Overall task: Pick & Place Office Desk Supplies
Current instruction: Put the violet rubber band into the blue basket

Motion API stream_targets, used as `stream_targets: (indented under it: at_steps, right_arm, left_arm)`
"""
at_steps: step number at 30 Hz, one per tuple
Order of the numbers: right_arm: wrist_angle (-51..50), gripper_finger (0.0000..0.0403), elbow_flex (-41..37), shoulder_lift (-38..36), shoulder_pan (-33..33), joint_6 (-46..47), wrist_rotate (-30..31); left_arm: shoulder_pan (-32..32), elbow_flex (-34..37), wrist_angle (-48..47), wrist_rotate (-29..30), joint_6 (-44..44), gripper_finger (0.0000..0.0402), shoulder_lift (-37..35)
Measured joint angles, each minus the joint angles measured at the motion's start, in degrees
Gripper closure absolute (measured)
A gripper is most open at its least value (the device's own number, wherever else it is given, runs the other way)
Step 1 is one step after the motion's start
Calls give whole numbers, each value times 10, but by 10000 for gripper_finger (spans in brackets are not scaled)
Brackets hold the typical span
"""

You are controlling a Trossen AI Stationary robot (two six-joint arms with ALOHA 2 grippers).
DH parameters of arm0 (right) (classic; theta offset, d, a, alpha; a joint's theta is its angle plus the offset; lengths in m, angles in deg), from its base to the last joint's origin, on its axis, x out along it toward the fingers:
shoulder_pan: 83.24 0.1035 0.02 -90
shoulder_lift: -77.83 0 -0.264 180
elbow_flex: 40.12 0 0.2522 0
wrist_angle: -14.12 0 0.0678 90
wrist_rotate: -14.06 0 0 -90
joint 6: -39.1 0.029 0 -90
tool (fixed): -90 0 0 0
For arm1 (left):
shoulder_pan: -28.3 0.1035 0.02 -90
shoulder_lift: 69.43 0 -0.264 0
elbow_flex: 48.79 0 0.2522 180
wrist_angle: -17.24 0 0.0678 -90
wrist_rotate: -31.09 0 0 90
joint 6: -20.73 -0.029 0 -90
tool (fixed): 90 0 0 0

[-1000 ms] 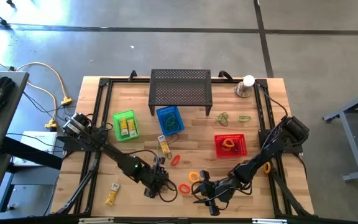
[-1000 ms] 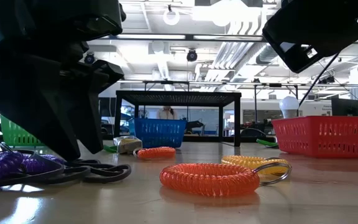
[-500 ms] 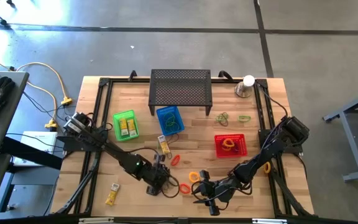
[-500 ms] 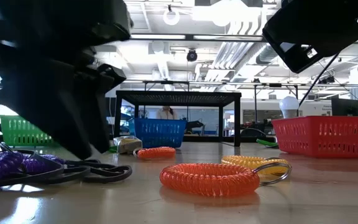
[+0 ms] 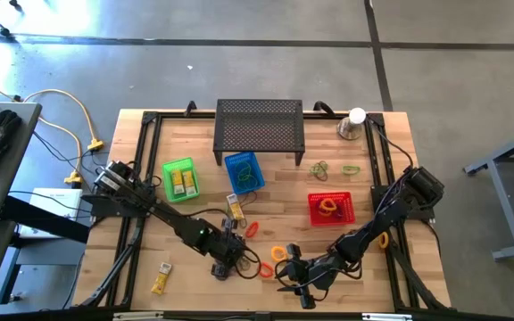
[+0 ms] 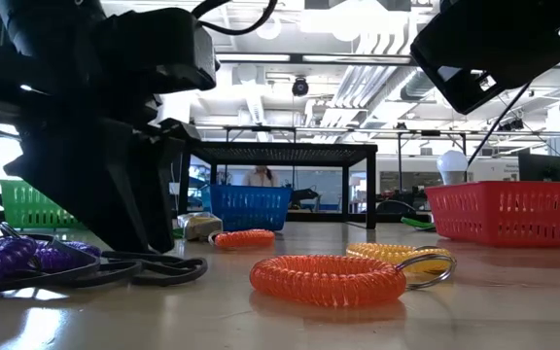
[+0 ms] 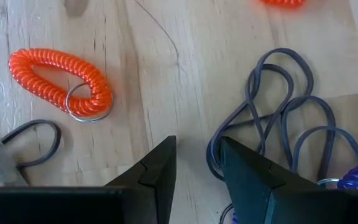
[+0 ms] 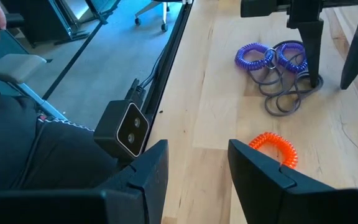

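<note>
Two purple coil loops (image 8: 269, 57) lie on the table tangled with grey cords (image 7: 278, 118). My left gripper (image 7: 197, 168) points down at the left rim of that tangle, open, its tips low at the wood (image 6: 134, 243). An orange coil with a key ring (image 7: 59, 79) lies close by, flat on the table. My right gripper (image 8: 194, 168) waits open near the front edge (image 5: 286, 272), nothing between its fingers, facing the same orange coil (image 8: 275, 149). Another orange coil (image 5: 278, 253) and a red one (image 5: 252, 229) lie farther back. My left gripper stands with one finger (image 7: 241, 168) right beside the outer loop of the grey cords (image 7: 211, 155), pointing steeply down. I cannot tell whether the finger touches the cord. The cords lie slack on the table.
A green basket (image 5: 180, 179) with yellow packets, a blue basket (image 5: 244, 172) and a red basket (image 5: 331, 208) stand mid-table. The black perforated stand (image 5: 259, 132) and silver cup (image 5: 352, 125) are at the back. Yellow packets (image 5: 160, 278) (image 5: 236, 210) and green loops (image 5: 321, 168) lie loose.
My left gripper has edged a little toward the table's right, along the grey cords toward the orange coil, and turned slightly; the gap between its fingers is the same. The cords and coils lie as before.
</note>
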Motion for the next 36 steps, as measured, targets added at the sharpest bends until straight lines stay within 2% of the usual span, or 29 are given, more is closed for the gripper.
stream_targets:
  at_steps: [5, 12, 19, 26, 36]
  right_arm:
    - [0, 248, 0, 0, 0, 0, 2]
    - [0, 248, 0, 0, 0, 0, 2]
    - [0, 248, 0, 0, 0, 0, 2]
    - [0, 248, 0, 0, 0, 0, 2]
    - [0, 248, 0, 0, 0, 0, 1]
  left_arm:
    - [-1, 0, -17, -5, 2, 314, 1]
    - [-13, 1, -11, 7, -1, 394, 2]
    - [-13, 3, 14, 6, -2, 400, -5]
    - [-14, -6, 31, -1, -2, 400, -48]
    - [-13, -51, 28, 27, -94, 401, -115]
